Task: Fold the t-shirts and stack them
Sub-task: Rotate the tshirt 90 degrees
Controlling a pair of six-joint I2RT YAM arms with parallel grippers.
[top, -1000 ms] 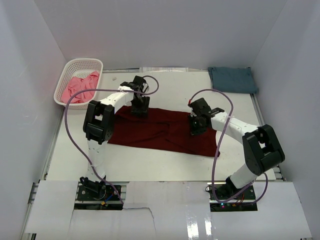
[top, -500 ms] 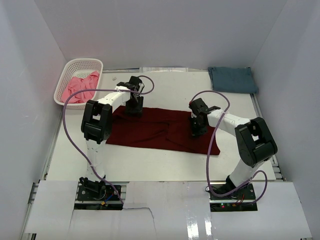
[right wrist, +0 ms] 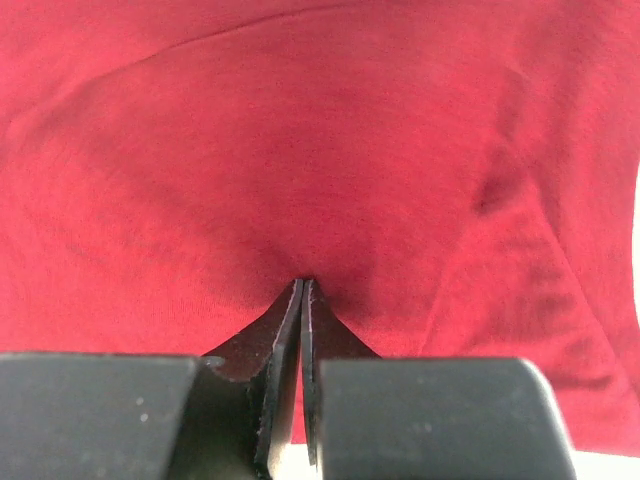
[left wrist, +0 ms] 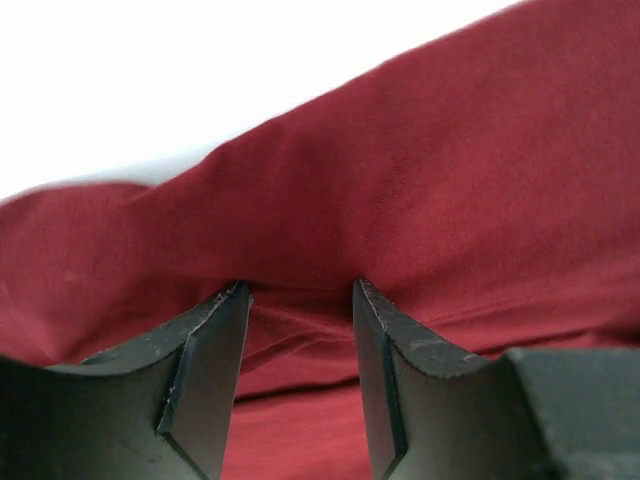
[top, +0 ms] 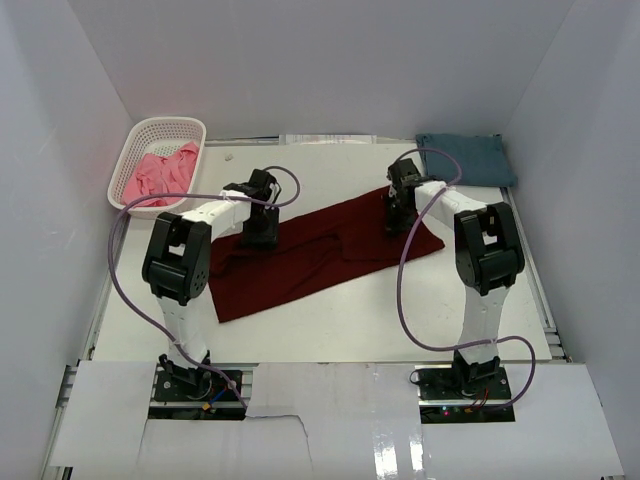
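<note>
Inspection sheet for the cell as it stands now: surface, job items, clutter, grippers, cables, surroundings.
Surface: white table, no stains seen.
Job's things: maroon t-shirt lying diagonally mid-table, rumpled, unfolded; slate-blue t-shirt folded at the far right; pink t-shirt crumpled in the basket.
Clutter: white lattice basket at the far left; small pale speck beside it, too small to tell.
Grippers: left gripper resting on the maroon t-shirt, fingers apart; right gripper shut on its far right end.
Cables: left purple cable and right purple cable hang in loose loops.
Surroundings: white walls on three sides; nothing else seen.
</note>
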